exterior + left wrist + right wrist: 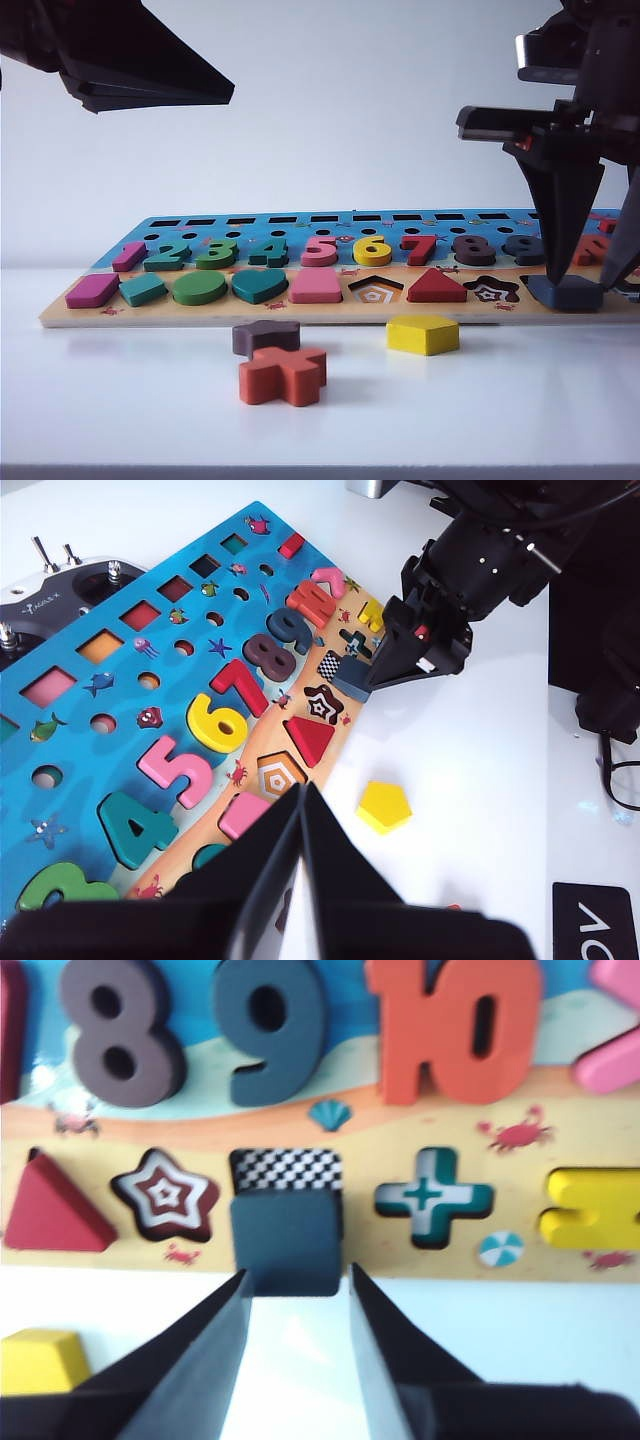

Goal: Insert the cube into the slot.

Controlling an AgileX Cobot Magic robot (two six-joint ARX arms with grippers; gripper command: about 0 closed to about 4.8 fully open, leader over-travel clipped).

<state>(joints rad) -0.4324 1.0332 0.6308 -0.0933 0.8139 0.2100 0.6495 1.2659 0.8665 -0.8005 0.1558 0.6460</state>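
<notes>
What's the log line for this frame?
right gripper: at cube, grip unclear | cube: partly over slot, unseated | left gripper: shut, away

The cube [285, 1242] covers part of the slot [288, 1169] (its checkered base)

Matt wooden cube [286, 1242] on glossy painted board [420, 1120].

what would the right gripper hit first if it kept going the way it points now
Most likely the cube, lying half over the checkered slot just ahead of the right gripper; whether they already touch is unclear.
</notes>
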